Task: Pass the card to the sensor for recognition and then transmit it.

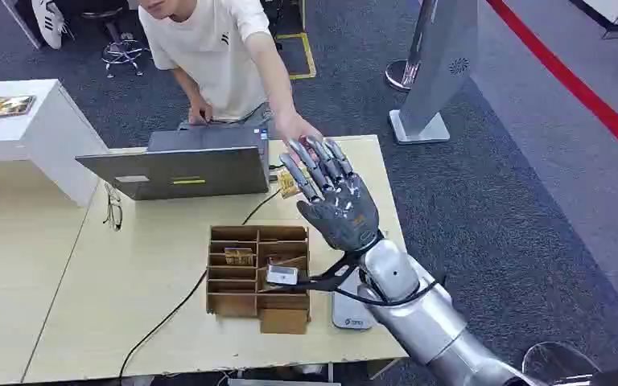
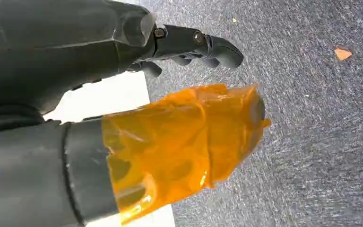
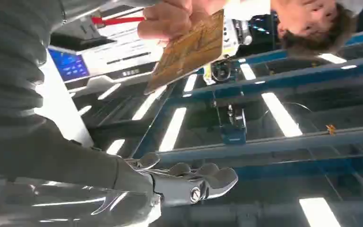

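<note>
My right hand [image 1: 334, 197] is raised over the far right part of the table [image 1: 129, 322], fingers spread and holding nothing. A person's hand [image 1: 294, 129] reaches across to it and holds the gold card [image 3: 189, 49] just beyond my fingers [image 3: 203, 182]. In the head view a gold corner of the card [image 1: 288, 183] peeks out beside my fingers. My small white wrist camera juts out over the brown cardboard organizer [image 1: 245, 305] below my hand. My left hand [image 2: 75, 47] hangs over the carpet with nothing in it, its thumb [image 2: 184, 137] wrapped in orange tape.
A grey laptop [image 1: 181, 170] stands at the table's far edge in front of the person [image 1: 209, 48]. More gold cards [image 1: 239, 256] sit in the organizer. A white unit [image 1: 350, 314] lies near my forearm. A black cable [image 1: 169, 314] crosses the table. Glasses [image 1: 113, 209] lie left.
</note>
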